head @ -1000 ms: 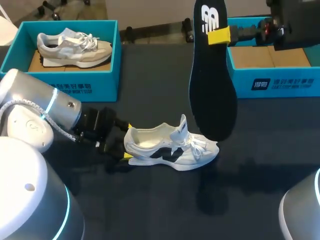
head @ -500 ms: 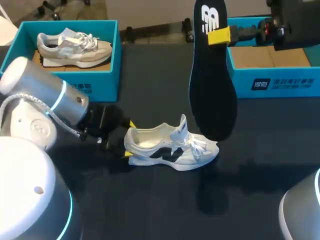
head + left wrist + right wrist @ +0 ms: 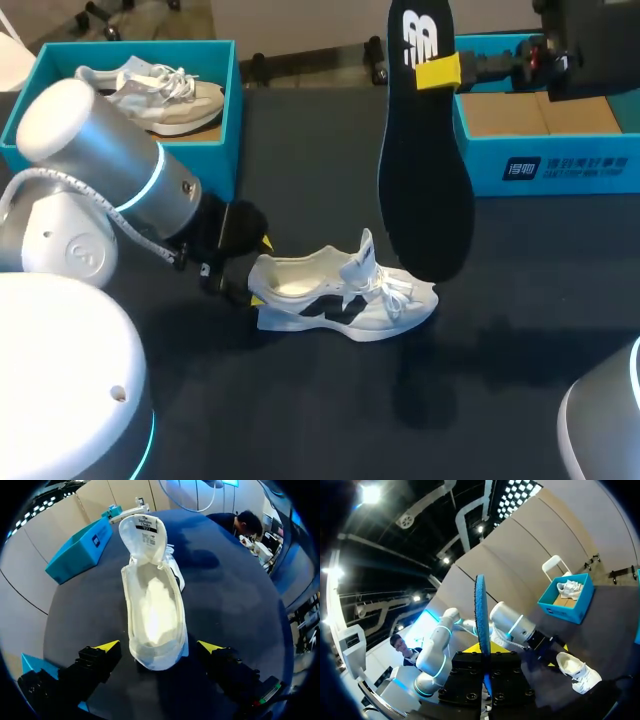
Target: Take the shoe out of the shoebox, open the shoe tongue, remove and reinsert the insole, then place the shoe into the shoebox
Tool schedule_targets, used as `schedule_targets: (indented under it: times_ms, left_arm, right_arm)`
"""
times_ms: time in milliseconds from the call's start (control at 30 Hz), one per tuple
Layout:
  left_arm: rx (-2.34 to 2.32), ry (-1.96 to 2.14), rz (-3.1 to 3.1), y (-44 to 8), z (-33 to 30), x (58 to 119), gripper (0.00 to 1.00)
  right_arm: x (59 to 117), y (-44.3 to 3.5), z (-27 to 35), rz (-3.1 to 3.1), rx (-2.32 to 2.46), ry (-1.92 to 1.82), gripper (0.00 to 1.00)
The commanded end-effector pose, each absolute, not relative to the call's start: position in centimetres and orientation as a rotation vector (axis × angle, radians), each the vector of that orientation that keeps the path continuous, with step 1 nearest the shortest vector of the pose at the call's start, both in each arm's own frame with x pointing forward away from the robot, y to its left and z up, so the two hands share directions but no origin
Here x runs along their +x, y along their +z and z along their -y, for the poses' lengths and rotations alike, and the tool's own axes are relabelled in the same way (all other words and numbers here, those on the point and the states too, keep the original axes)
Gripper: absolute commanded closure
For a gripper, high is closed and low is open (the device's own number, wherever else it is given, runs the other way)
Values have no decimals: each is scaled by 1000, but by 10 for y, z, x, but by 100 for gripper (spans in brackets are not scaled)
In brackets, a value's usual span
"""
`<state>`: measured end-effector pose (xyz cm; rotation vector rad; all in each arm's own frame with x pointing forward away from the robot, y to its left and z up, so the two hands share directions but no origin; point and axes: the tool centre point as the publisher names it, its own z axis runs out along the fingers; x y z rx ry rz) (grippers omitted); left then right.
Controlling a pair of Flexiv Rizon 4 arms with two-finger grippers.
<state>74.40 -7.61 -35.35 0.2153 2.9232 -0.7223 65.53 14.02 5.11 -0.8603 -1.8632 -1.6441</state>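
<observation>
A white shoe with black stripes (image 3: 340,296) lies on its sole mid-table, tongue raised, toe pointing right. My left gripper (image 3: 254,280) is at its heel and open; in the left wrist view the heel of the shoe (image 3: 152,615) sits between the spread fingers of that gripper (image 3: 158,647), not pinched. High above the table my right gripper (image 3: 440,72) is shut on the heel end of the black insole (image 3: 425,170), which hangs down toward the shoe's toe. The right wrist view shows the insole (image 3: 481,615) edge-on in the gripper (image 3: 487,655), with the shoe (image 3: 577,670) far below.
A teal shoebox (image 3: 150,172) at the back left holds a second grey-and-white shoe (image 3: 150,95). Another teal shoebox (image 3: 545,150) stands at the back right, only cardboard showing inside. My left arm's large silver body (image 3: 110,190) stands in front of the left box.
My left arm has swung up and to the right, tilting its open gripper more steeply down and raising it a little at the shoe's heel. The right arm, insole and shoe have not moved.
</observation>
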Motion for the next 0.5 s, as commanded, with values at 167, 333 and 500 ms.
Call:
schedule_targets:
  times_ms: [167,333,500]
  left_arm:
    - [104,-508,-3004,-339,77,750,0]
    - [91,-507,-3015,-337,77,752,0]
    - [91,-507,-3015,-337,77,752,0]
  right_arm:
    - [658,51,-143,1865,-861,-1639,100]
    - [658,51,-143,1865,-861,-1639,100]
    - [658,51,-143,1865,-861,-1639,100]
